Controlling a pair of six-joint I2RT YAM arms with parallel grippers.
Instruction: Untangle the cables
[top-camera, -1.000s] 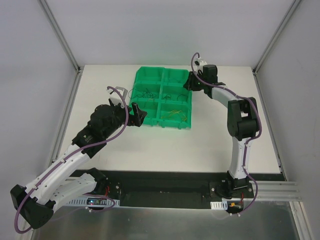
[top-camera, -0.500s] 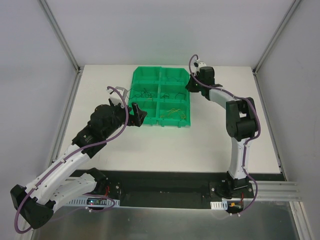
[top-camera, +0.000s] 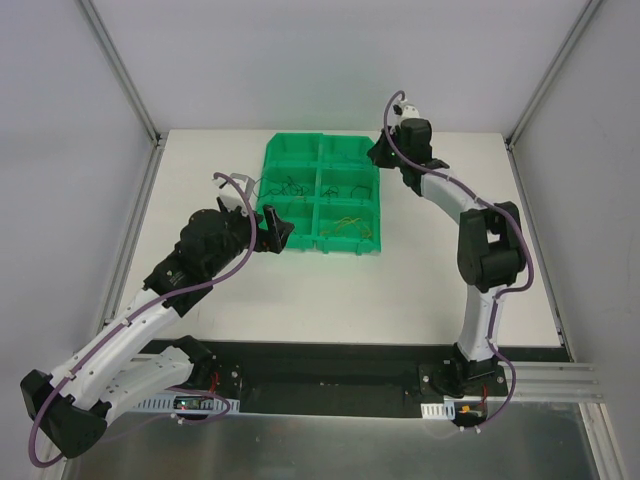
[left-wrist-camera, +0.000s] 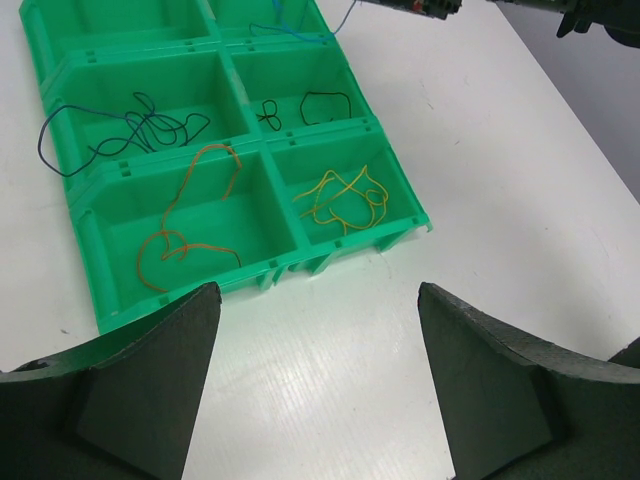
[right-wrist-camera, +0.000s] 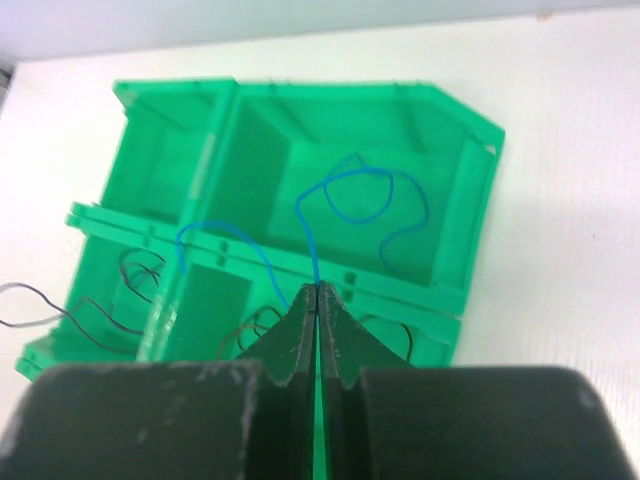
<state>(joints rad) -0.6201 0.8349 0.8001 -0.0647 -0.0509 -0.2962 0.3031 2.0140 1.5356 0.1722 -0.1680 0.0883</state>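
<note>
A green six-compartment tray (top-camera: 297, 137) lies on the white table. My right gripper (right-wrist-camera: 318, 288) is shut on a thin blue cable (right-wrist-camera: 350, 195) that loops over the far right compartment and across a divider. In the top view this gripper (top-camera: 378, 150) is at the tray's far right corner. My left gripper (left-wrist-camera: 318, 292) is open and empty above bare table, just in front of the tray's (left-wrist-camera: 400, 195) near edge. In the top view it (top-camera: 275, 232) is at the tray's near left corner. Other compartments hold a dark blue tangle (left-wrist-camera: 130, 130), an orange cable (left-wrist-camera: 190, 215), a yellow cable (left-wrist-camera: 345, 195) and a small black cable (left-wrist-camera: 320, 100).
A grey frame and white walls close in the table on three sides. The white table (top-camera: 430, 270) stretches to the right of the tray and in front of it. The tray wall (right-wrist-camera: 460, 220) lies below my right gripper.
My right gripper swung left, then back up to the right at the tray's far right corner. The tray slid slightly left. My left arm has not moved.
</note>
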